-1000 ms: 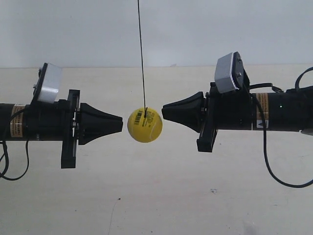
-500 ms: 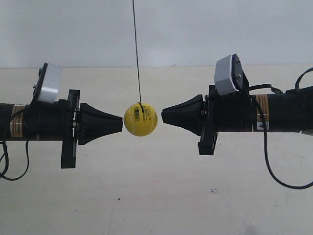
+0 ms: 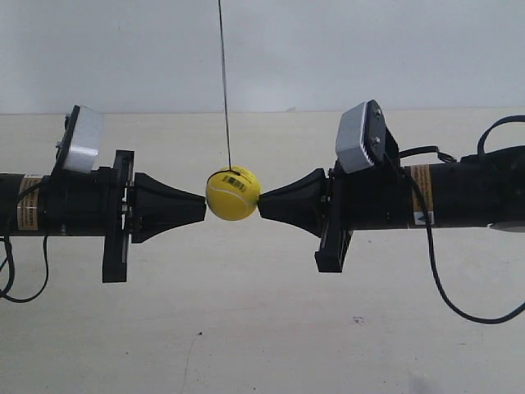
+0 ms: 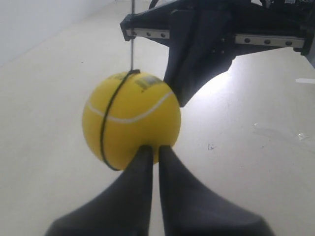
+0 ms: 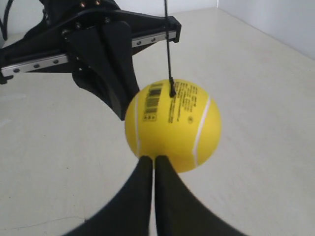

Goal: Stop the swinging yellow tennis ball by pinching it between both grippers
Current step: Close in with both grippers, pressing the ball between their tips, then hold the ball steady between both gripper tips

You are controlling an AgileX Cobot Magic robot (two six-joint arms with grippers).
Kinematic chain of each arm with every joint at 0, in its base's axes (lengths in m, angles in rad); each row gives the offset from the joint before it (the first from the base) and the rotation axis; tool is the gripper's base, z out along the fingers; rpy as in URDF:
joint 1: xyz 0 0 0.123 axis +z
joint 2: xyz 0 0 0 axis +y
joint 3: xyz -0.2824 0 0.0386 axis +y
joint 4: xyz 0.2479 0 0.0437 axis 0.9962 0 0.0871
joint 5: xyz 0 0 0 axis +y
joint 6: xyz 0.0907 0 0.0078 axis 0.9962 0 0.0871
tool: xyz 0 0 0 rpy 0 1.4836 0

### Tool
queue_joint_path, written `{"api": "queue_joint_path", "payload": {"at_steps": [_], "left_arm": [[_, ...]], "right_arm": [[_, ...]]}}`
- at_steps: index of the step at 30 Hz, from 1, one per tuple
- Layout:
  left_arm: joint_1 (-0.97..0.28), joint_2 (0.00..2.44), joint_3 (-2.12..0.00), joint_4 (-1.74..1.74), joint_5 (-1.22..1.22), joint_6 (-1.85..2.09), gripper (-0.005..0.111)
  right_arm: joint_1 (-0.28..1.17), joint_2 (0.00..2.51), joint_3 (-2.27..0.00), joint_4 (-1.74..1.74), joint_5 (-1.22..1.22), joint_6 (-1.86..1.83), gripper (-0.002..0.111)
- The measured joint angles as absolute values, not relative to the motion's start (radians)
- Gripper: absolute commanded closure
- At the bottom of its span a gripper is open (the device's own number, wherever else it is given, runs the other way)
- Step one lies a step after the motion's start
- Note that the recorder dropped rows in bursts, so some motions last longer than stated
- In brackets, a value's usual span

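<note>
The yellow tennis ball (image 3: 232,194) hangs on a thin black string (image 3: 225,82) and sits pinched between two cone tips. The gripper of the arm at the exterior view's left (image 3: 202,208) touches one side. The gripper of the arm at the exterior view's right (image 3: 262,201) presses the other side. In the left wrist view my left gripper (image 4: 154,147) is shut, its tips against the ball (image 4: 130,118), whose black band and white seam show. In the right wrist view my right gripper (image 5: 154,158) is shut too, tips against the ball (image 5: 172,125) below its barcode label.
A pale tabletop (image 3: 262,328) lies below and a white wall (image 3: 369,49) stands behind. Black cables droop from the arm at the exterior view's right (image 3: 443,287) and at the far left edge (image 3: 8,279). Each wrist view shows the opposing gripper's flat plate (image 4: 197,64) (image 5: 108,64).
The ball swung toward the exterior view's left and rose slightly. The arm at the exterior view's right advanced leftward until its tip met the ball; the other arm stayed still.
</note>
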State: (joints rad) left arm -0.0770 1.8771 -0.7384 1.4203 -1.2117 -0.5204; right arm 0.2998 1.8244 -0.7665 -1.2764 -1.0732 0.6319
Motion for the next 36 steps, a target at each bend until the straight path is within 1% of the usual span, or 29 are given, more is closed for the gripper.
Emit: {"api": "queue_joint_path", "payload": {"at_steps": [22,36], "left_arm": [[-0.077,1.877,-0.757,1.418,-1.212,-0.492,0.102],[-0.077,1.877,-0.757,1.416,-1.212,-0.485,0.102]], "right_arm": [[0.3,1.824,-0.767,-1.203,-1.011,0.559,0.108],[0.3,1.824,-0.767,-1.187,-1.038,0.55,0.108]]}}
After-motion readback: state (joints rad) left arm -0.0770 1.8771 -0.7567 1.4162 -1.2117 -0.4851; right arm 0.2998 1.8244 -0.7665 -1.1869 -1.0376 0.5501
